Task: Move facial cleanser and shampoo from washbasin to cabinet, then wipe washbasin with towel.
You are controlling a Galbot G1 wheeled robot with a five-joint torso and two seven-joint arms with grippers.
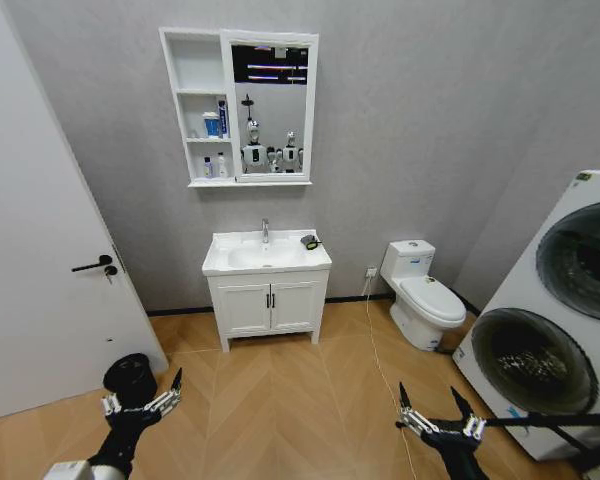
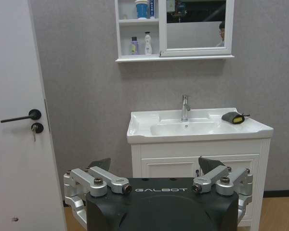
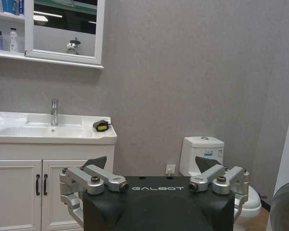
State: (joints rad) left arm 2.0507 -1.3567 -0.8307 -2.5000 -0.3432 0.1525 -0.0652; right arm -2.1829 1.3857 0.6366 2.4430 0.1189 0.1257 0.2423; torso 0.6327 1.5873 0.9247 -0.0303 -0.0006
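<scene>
Black and silver, our left gripper (image 1: 142, 395) and right gripper (image 1: 438, 408) hang low over the wood floor (image 1: 290, 400), both spread wide and holding nothing. Well ahead stands the washbasin (image 1: 223, 262) with the dark towel (image 1: 309, 241) on its right rim by the tap (image 1: 265, 230). Above, bottles (image 2: 139, 44) sit in the cabinet (image 1: 194, 105) niches. Our right wrist view adds the toilet (image 3: 202, 147); our left wrist view, the door (image 2: 14, 144).
</scene>
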